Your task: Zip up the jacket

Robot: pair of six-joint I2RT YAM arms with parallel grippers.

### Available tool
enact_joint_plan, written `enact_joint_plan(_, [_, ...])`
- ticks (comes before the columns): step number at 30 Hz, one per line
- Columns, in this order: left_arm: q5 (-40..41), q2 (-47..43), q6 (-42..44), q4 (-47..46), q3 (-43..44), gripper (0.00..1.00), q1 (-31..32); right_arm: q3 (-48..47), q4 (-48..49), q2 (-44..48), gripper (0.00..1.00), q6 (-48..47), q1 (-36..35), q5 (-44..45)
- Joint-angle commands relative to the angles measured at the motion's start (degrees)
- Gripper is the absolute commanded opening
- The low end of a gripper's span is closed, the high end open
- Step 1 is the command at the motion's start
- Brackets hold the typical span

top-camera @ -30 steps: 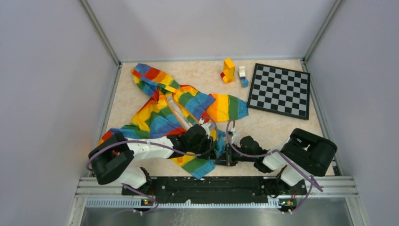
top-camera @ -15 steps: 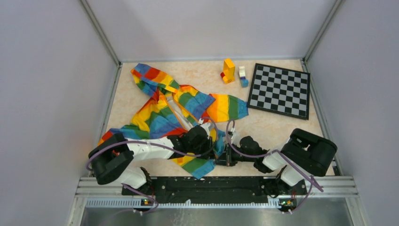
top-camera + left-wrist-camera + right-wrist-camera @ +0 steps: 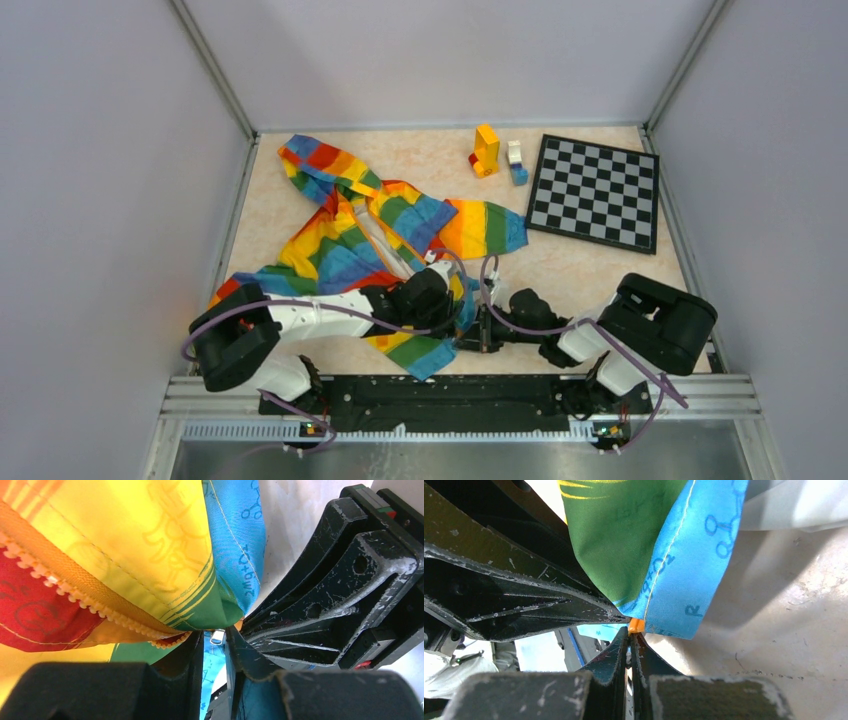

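The rainbow-striped jacket point(image 3: 340, 245) lies spread on the table, hood at the far left. Both grippers meet at its near hem. My left gripper point(image 3: 447, 300) also shows in the left wrist view point(image 3: 214, 639). Its jaws are nearly together around a small silver zipper pull point(image 3: 217, 636), just below the orange zipper teeth point(image 3: 100, 612). My right gripper point(image 3: 470, 322) also shows in the right wrist view point(image 3: 630, 632). It is shut on the orange zipper end point(image 3: 636, 625) at the blue hem corner point(image 3: 684, 570). The two grippers nearly touch.
A black-and-white chessboard point(image 3: 595, 190) lies at the back right. Yellow-orange toy blocks point(image 3: 486, 150) and a white-blue block point(image 3: 516, 162) stand beside it. Grey walls close in the table on three sides. A metal rail point(image 3: 450, 390) runs along the near edge.
My left gripper has shifted slightly right, toward the right gripper. The right arm and the jacket look unchanged.
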State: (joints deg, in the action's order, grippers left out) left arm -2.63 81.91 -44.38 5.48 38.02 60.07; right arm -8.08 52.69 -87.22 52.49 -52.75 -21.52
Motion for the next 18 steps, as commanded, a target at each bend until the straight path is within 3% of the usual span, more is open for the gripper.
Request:
enact_joint_plan(1, [1.0, 0.3, 1.9, 2.1, 2.1, 0.26, 0.1, -2.2, 2.5, 0.9, 0.0, -1.1, -0.6, -0.5])
enact_joint_plan(18, [-4.9, 7.3, 6.4, 5.3, 6.3, 0.37, 1.4, -2.3, 0.1, -0.2, 0.0, 0.5, -0.6, 0.6])
